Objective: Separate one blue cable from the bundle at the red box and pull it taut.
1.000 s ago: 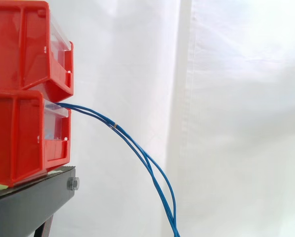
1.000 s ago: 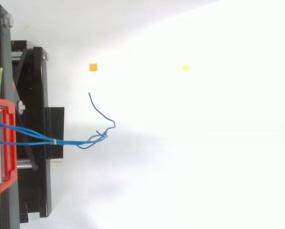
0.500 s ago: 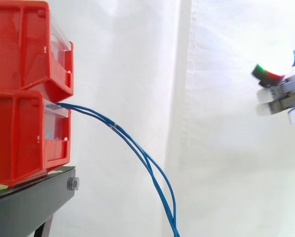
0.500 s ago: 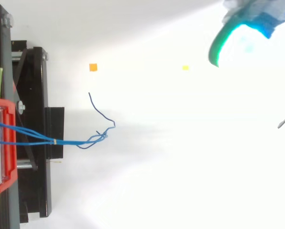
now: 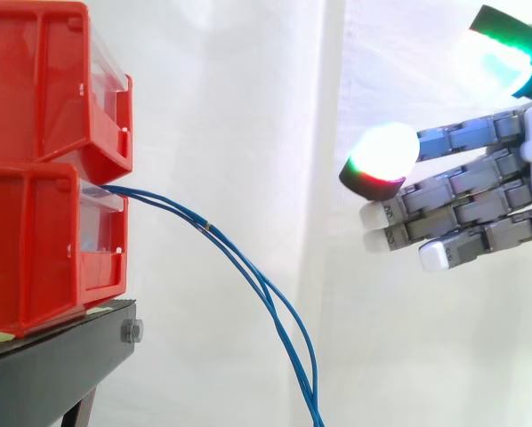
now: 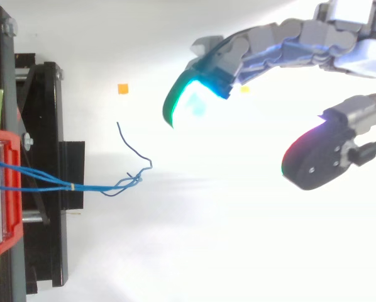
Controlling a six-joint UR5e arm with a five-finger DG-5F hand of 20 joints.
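Now, hand (image 5: 466,200): reaches in from the right edge of the side view, fingers stretched nearly straight toward the bins and stacked one above another, holding nothing.
Spread: in the top view a green-glowing fingertip (image 6: 188,100) and the dark thumb pad (image 6: 314,160) stand wide apart.
Blue cables (image 5: 248,267): leave the lower red bin (image 5: 44,249) and arch down to the right, well clear of the hand.
Cable ends: a loose tangle (image 6: 132,179) just past the black stand (image 6: 43,126), one end curling toward an orange marker (image 6: 122,89).
Pale band (image 5: 205,228): wraps the cables near the bin.
Upper red bin (image 5: 44,80): stacked on the lower one.
Backdrop: white curtain (image 5: 248,107).
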